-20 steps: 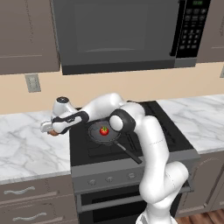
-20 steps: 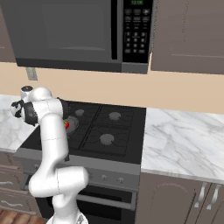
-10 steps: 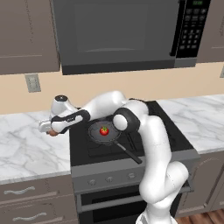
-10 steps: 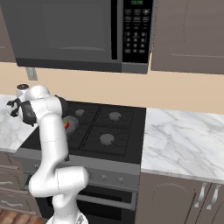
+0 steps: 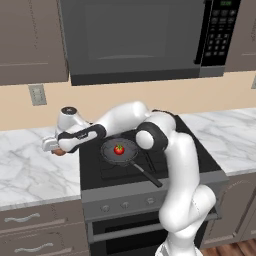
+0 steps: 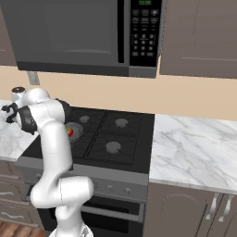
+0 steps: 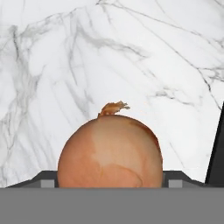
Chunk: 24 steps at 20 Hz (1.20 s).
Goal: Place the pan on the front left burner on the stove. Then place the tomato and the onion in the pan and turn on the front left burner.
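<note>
The dark pan [image 5: 131, 154] sits on the stove [image 5: 165, 172] over the front left burner, which it hides, its handle pointing front right. The red tomato [image 5: 119, 149] lies inside it, also seen as the tomato [image 6: 70, 132] in the right base view. The orange-brown onion [image 7: 110, 153] is held above the marble counter left of the stove, where the onion [image 5: 59, 152] peeks out under the hand. My gripper [image 5: 55, 148] reaches down over it, closed on it, with a fingertip [image 7: 48, 180] on either side of the onion and the counter still under it.
The marble counter [image 5: 25, 175] stretches left of the stove, with more counter [image 6: 194, 143] on the right. A microwave [image 5: 135, 40] hangs above the cooktop. Knobs [image 5: 127, 204] line the steel front panel. A wall outlet [image 5: 36, 94] is behind the hand.
The hand has eased a little further left and up with the onion. The jaws have kept their width. The pan and the tomato have stayed put.
</note>
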Motion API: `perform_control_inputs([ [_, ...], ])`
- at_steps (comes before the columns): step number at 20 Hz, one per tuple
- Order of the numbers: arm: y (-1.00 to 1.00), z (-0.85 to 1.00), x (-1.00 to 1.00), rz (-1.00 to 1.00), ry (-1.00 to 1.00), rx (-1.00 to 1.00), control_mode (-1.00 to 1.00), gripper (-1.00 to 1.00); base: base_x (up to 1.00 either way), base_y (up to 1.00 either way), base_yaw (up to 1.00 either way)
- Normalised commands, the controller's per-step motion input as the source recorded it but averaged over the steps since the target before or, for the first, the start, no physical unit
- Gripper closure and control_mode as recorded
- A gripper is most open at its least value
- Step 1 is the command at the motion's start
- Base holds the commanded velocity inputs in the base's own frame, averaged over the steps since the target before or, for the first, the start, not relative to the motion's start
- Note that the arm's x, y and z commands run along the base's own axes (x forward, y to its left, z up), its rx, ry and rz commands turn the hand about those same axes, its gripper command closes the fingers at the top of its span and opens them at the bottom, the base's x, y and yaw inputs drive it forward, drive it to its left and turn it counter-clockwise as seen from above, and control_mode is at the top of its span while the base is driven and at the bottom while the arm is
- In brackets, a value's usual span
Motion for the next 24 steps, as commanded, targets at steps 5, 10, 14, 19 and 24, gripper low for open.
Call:
perform_control_inputs([
  [5, -0.12, 0.15, -0.28, 0.00, 0.00, 0.00, -1.00, 1.00, 0.00, 0.00, 0.00],
  [10, -0.18, 0.05, -0.32, 0.00, 0.00, 0.00, -1.00, 1.00, 0.00, 0.00, 0.00],
  [14, -0.26, 0.07, -0.39, 0.00, 0.00, 0.00, -1.00, 1.00, 0.00, 0.00, 0.00],
  [19, -0.29, 0.21, -0.45, 0.00, 0.00, 0.01, -1.00, 1.00, 0.00, 0.00, 0.00],
  [24, -0.30, 0.29, -0.32, -0.03, 0.00, 0.01, -1.00, 1.00, 0.00, 0.00, 0.00],
])
